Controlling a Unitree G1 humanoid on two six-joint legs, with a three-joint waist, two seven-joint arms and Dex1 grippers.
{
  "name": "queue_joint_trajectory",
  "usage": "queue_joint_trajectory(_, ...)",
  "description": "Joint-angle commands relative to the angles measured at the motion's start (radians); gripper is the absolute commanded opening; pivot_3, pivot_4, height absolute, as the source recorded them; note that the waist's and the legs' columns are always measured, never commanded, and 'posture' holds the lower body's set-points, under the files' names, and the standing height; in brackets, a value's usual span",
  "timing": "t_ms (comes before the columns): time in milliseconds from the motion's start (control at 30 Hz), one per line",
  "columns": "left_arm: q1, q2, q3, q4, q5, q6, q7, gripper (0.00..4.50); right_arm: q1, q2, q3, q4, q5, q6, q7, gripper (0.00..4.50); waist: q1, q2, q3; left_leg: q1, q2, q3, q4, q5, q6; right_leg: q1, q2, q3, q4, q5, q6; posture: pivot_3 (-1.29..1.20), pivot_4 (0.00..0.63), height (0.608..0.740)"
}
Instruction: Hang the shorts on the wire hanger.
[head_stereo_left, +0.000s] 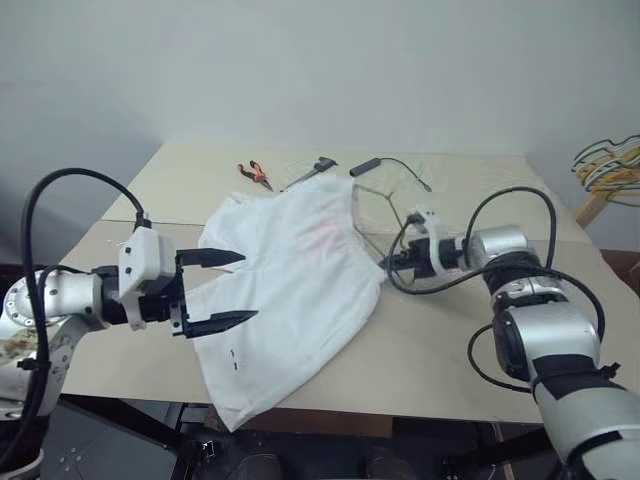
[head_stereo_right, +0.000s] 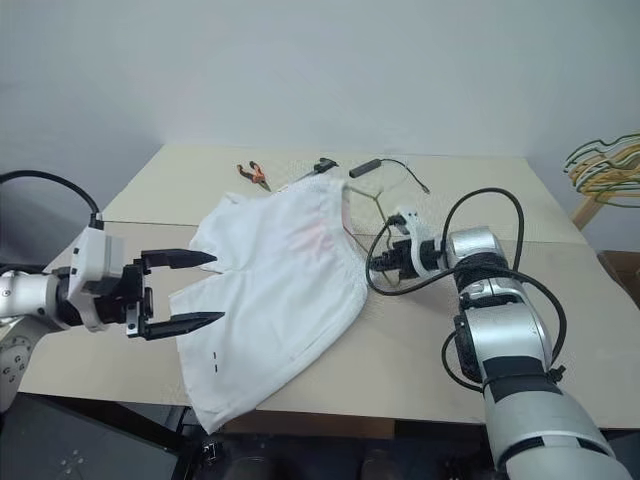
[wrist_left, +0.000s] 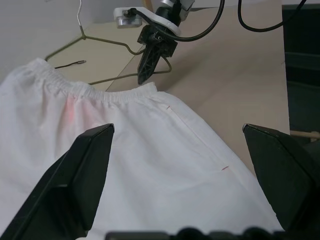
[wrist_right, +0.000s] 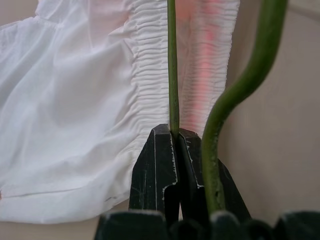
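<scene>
The shorts (head_stereo_left: 290, 290) lie spread on the tabletop (head_stereo_left: 450, 340), one leg hanging over the near edge, waistband toward the right side. The wire hanger (head_stereo_left: 378, 205) lies just beyond that waistband, its wire running along the gathered elastic. The right hand (head_stereo_left: 385, 264) is clamped on the hanger's wire at the edge of the shorts, so the step in hand looks like getting the hanger up and into position against the waist. The left hand (head_stereo_left: 228, 290) hovers over the near leg with its fingers spread wide, holding nothing.

Next, I'd guess, the left hand has to come down and take hold of the fabric, lifting an edge so the right hand can slide the wire under or through it.

The right wrist view makes the grip plain: the thin wire pinched between the closed fingertips, the ruffled waistband and its pink mark right behind. The head views give the layout instead, with pliers (head_stereo_left: 256, 173), a screwdriver (head_stereo_left: 310, 172) and a bunch of coloured hangers (head_stereo_left: 610, 165) off to the side.
</scene>
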Motion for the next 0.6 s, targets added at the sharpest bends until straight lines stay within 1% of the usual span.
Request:
queue_joint_trajectory(33, -0.060, 0.029, 0.024, 0.047, 0.013, -0.049, -0.024, 4.48, 0.085, -0.065, 0.054, -0.341, -0.033, -0.097, 0.013, 0.00, 0.004, 0.000, 0.000, 0.000, 0.000, 0.000, 0.000, 0.000, 0.000, 0.000, 0.000, 0.000, 0.000, 0.000, 0.000, 0.12, 0.000, 0.740)
queue_joint_trajectory(133, -0.125, 0.069, 0.026, 0.129, 0.040, -0.096, -0.070, 4.48, 0.197, -0.127, 0.102, -0.635, -0.057, -0.125, 0.020, 0.00, 0.003, 0.000, 0.000, -0.002, 0.000, -0.001, 0.000, 0.000, 0.000, 0.000, 0.000, -0.002, -0.001, 0.000, 0.000, 0.09, 0.000, 0.740)
queue_joint_trajectory(200, -0.177, 0.096, 0.024, 0.190, 0.057, -0.128, -0.104, 4.48, 0.252, -0.157, 0.116, -0.792, -0.055, -0.110, 0.018, 0.00, -0.001, 0.000, 0.000, -0.002, 0.000, -0.001, 0.000, 0.000, 0.000, -0.001, 0.000, -0.002, -0.001, 0.000, 0.000, 0.08, 0.000, 0.740)
queue_joint_trajectory(333, -0.328, 0.143, -0.014, 0.331, 0.096, -0.204, -0.188, 4.48, 0.333, -0.200, 0.129, -1.091, -0.015, 0.002, 0.025, 0.00, -0.020, 0.000, 0.000, -0.001, 0.000, -0.001, 0.000, 0.000, 0.000, 0.000, 0.000, -0.001, -0.001, 0.000, 0.000, 0.04, 0.000, 0.740)
queue_joint_trajectory(467, -0.456, 0.145, -0.074, 0.440, 0.136, -0.255, -0.258, 4.48, 0.366, -0.221, 0.152, -1.247, -0.001, 0.101, 0.005, 0.00, -0.034, 0.000, 0.000, -0.001, 0.000, -0.001, 0.001, 0.000, 0.000, 0.001, 0.000, -0.002, -0.001, 0.000, 0.000, 0.02, 0.000, 0.740)
queue_joint_trajectory(600, -0.656, 0.083, -0.215, 0.664, 0.264, -0.377, -0.341, 4.48, 0.358, -0.244, 0.189, -1.338, 0.020, 0.208, 0.003, 0.00, -0.037, 0.000, 0.000, 0.000, 0.000, -0.002, 0.002, 0.000, 0.000, 0.002, 0.000, -0.002, 0.000, 0.000, 0.000, 0.00, 0.000, 0.740)
